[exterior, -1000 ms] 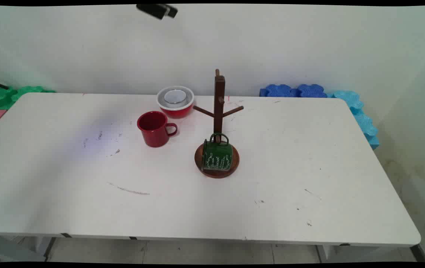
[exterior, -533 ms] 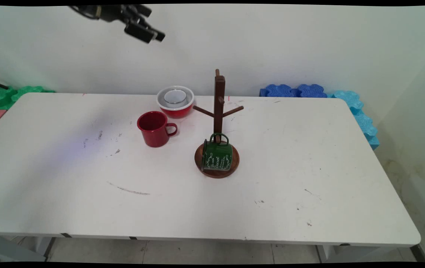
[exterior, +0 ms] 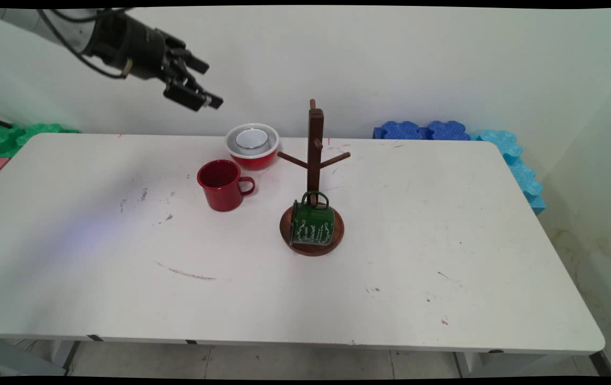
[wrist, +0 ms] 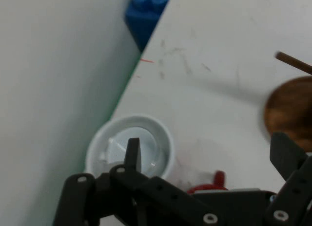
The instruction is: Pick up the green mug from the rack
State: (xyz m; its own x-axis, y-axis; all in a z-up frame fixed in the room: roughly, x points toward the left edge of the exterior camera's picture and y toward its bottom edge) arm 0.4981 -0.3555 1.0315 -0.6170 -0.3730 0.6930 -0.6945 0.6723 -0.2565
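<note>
I see a white table (exterior: 417, 251), scuffed with small dark marks and one long grey streak toward its near left. Directly on it stand three things, all in the far middle: a red mug (exterior: 221, 185) with its handle to the right, a red bowl (exterior: 252, 145) with a white inside just behind it (something pale and round sits in it), and a wooden mug tree (exterior: 313, 176), with a green mug (exterior: 312, 223) hanging by its handle from a low peg.
</note>
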